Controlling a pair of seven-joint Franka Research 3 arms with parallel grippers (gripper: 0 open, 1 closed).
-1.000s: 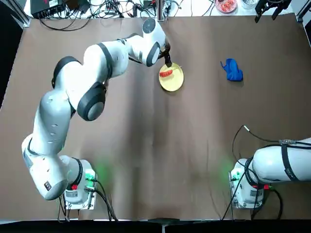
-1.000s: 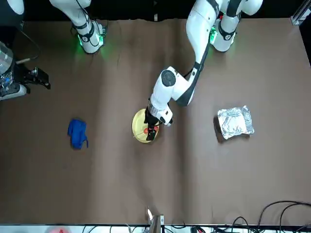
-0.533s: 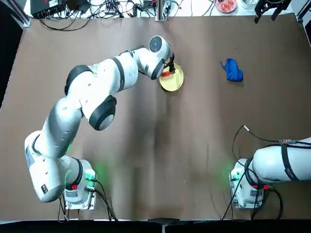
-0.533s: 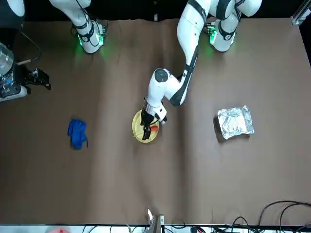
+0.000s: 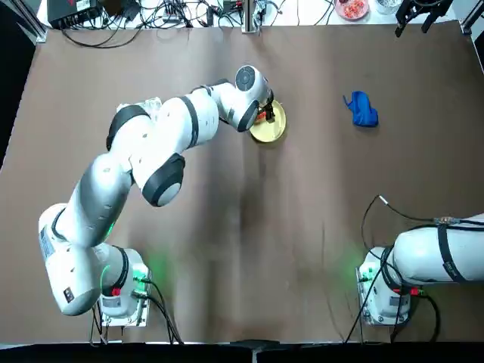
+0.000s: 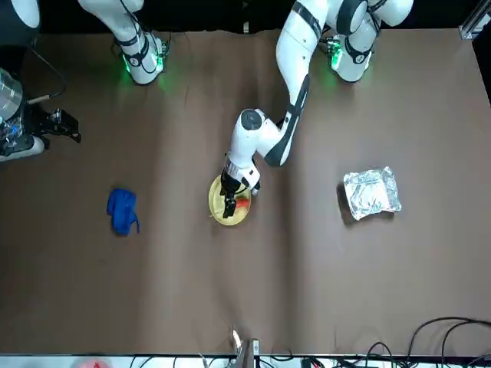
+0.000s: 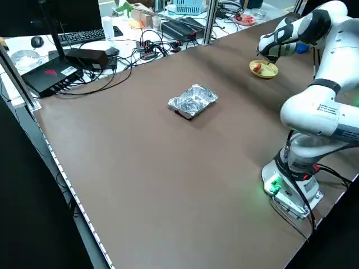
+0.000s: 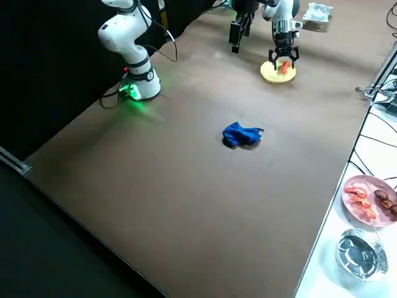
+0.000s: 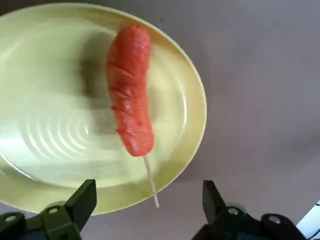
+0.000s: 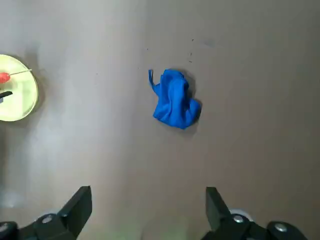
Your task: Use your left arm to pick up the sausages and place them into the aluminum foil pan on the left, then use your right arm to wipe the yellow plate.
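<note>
The left gripper [image 9: 148, 193] is held over the yellow plate [image 9: 30, 197], its two fingers standing well apart with nothing between them. The sausage [image 9: 131, 90] lies on that plate, its thin stick [image 9: 150, 180] reaching out over the rim. In the left wrist view the long axis runs roughly through the gap rather than from finger to finger, so a closing across the narrow width seems already set up. The stick end is nearer the fingertips and the red body lies farther off; from the top view, the body appears to lie just to the robot's left of the gripper, though the arm covers part of it and the exact offset can only be guessed. A short shift toward the body, then a lowering, would be called for; if the fingers were closed too soon, only the stick might be caught, and the sausage could swing or roll. The foil pan [image 6: 372, 192] sits well apart, on the robot's left, where it is best reached by the left arm. The right gripper [image 10: 149, 194] is parked on the robot's right, opened wide and empty, with the blue cloth [image 10: 175, 102] left untouched on the table
</note>
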